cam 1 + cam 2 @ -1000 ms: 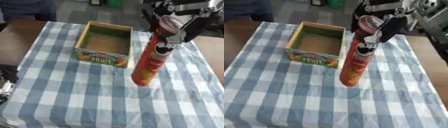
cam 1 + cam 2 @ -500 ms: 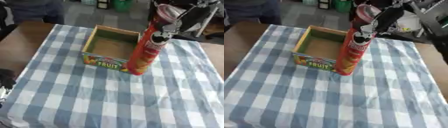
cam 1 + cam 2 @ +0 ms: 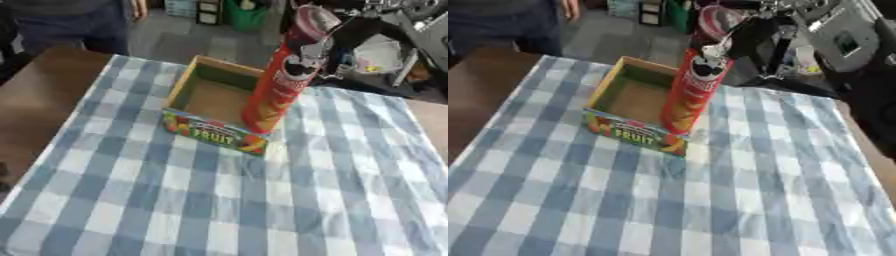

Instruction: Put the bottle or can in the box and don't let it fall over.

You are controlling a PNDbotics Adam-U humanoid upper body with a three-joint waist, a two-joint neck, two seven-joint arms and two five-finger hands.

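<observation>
Red and tall, the crisp can (image 3: pixel 282 80) leaned slightly in the left eye view, its base at the right front corner of the fruit box (image 3: pixel 210 131) on the blue checked cloth (image 3: pixel 219 200). In the right eye view, the right hand (image 3: pixel 750 40) had fingers curled round the can's top; the left hand was out of sight.
</observation>
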